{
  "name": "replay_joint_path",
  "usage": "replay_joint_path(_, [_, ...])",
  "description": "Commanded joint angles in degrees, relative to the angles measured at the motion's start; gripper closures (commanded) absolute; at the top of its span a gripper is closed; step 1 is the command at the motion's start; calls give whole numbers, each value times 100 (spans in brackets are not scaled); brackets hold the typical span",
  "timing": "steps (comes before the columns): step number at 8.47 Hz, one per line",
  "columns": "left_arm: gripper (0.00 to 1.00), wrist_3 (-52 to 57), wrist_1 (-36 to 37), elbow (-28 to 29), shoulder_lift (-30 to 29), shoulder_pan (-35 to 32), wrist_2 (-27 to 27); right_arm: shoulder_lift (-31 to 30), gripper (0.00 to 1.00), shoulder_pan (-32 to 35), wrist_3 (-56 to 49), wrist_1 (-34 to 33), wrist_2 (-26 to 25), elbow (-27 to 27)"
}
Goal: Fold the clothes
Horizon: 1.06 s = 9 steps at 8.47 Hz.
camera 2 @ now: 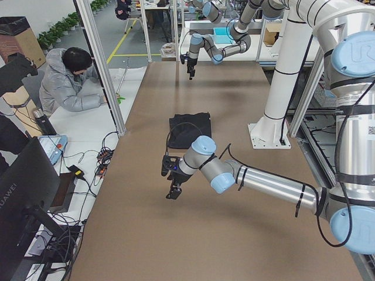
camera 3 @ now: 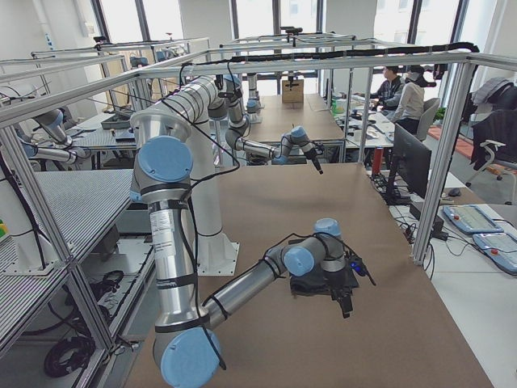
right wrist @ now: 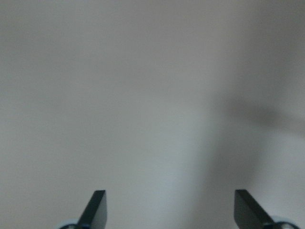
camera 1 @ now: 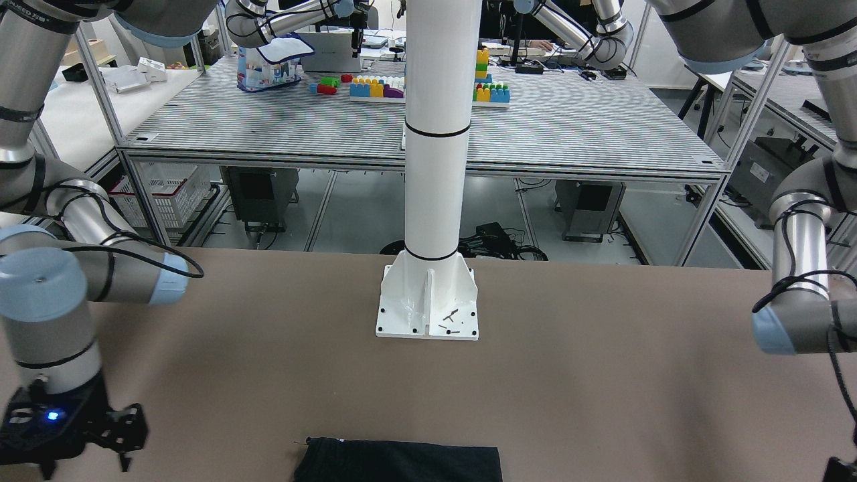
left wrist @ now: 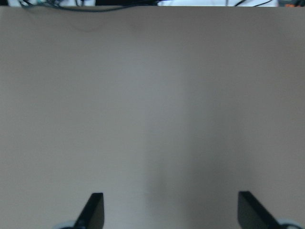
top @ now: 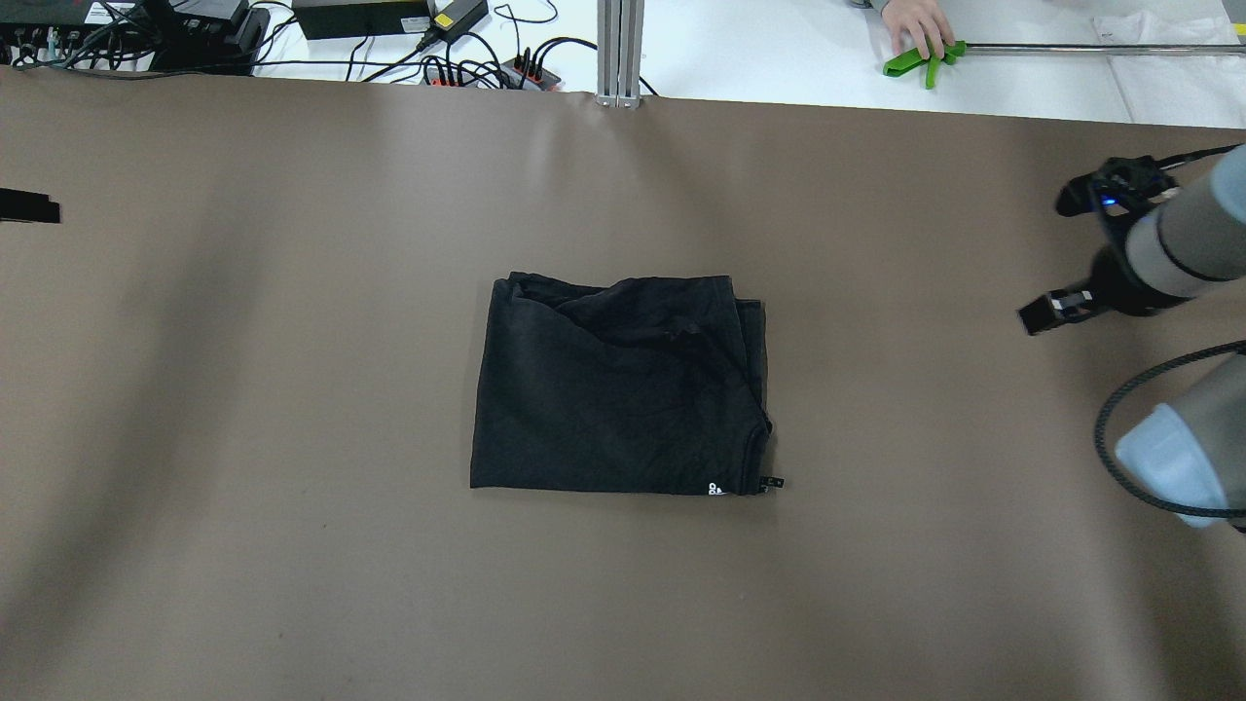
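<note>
The clothes are one black garment (top: 623, 389), folded to a rough rectangle in the middle of the brown table, with a small white mark at its near right corner. Only its edge (camera 1: 398, 462) shows in the front-facing view. My right gripper (top: 1071, 255) hangs over bare table well to the garment's right. In its wrist view the right gripper (right wrist: 171, 212) is open with nothing between its fingers. My left gripper (left wrist: 171, 214) is also open over bare table. In the overhead view only a black bit of the left gripper (top: 29, 206) shows at the far left edge.
The white robot pedestal (camera 1: 428, 294) stands at the table's robot side. Beyond the far edge lie cables and power strips (top: 438, 58). A person's hand rests on a green tool (top: 920, 60). A seated person (camera 2: 73, 82) is beside the table.
</note>
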Motion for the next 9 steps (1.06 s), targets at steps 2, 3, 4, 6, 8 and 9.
replay_joint_path(2, [0,2629,807,272,259,-1103,998,-1171,6,912,-1996,-118,-1305,-223])
replay_joint_path(3, [0,2730,808,351,268,-1103,1439,-1181,6,1131,-2005,-110,-1316,-477])
replay_joint_path(4, [0,2740,808,352,294,-1103,1461,-1173,6,1351,-2075,-101,-1307,-802])
replay_joint_path(6, [0,3281,799,370,451,-1129,1488,-1137,6,1616,-2163,432,-1316,-1304])
replay_joint_path(8, [0,3557,738,457,575,-1314,1479,-1146,6,1748,-2364,1040,-1325,-1700])
replay_joint_path(9, [0,3557,737,458,575,-1314,1488,-1137,6,1888,-2557,1146,-1316,-1797])
